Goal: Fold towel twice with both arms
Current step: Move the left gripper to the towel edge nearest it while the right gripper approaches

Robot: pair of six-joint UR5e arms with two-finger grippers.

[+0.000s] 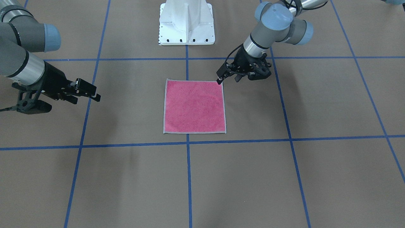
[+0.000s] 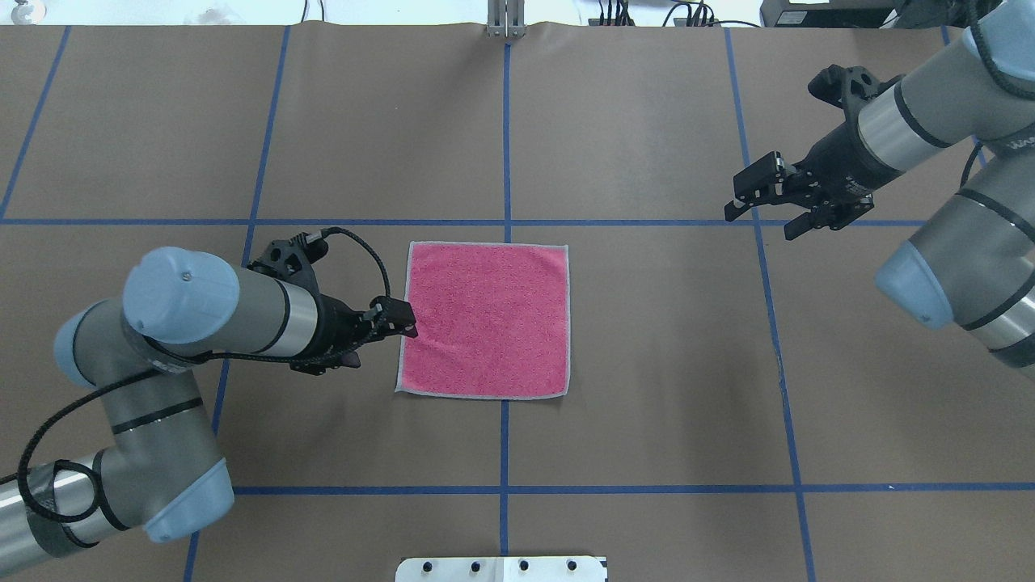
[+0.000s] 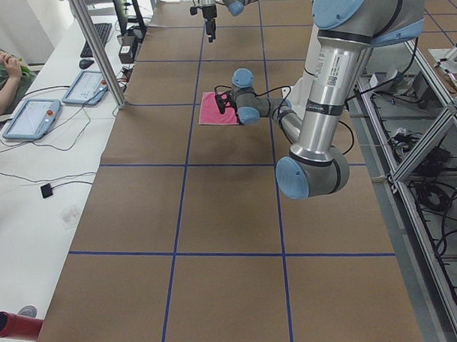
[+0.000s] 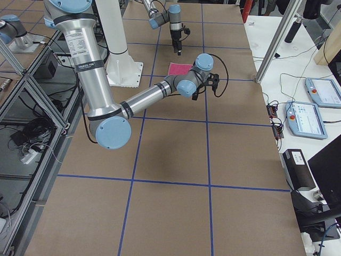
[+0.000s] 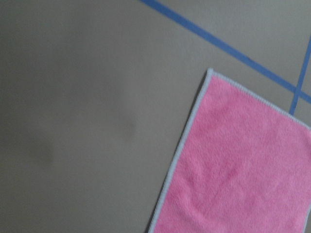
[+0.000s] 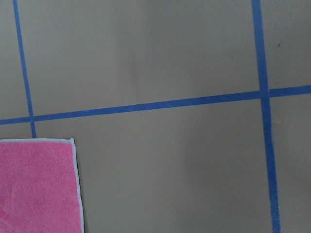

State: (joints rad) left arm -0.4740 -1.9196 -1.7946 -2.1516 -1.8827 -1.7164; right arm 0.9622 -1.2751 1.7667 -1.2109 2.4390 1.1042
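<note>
Overhead, left gripper (image 2: 388, 335) by the towel (image 2: 485, 319) edge; wrist view, towel alone.

The towel (image 5: 238, 165) is cut off in 2 wrist views.

counts | towel (image 2: 485, 319): 1 | arms (image 2: 259, 319) (image 2: 930, 121): 2 | grippers (image 2: 380, 345) (image 2: 760, 225): 2 | white pedestal base (image 1: 186, 22): 1

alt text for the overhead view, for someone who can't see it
A pink towel lies flat and unfolded on a brown table crossed by blue tape lines. The left gripper is at the towel's left edge; the right gripper, open, hangs far off to the right.
</note>
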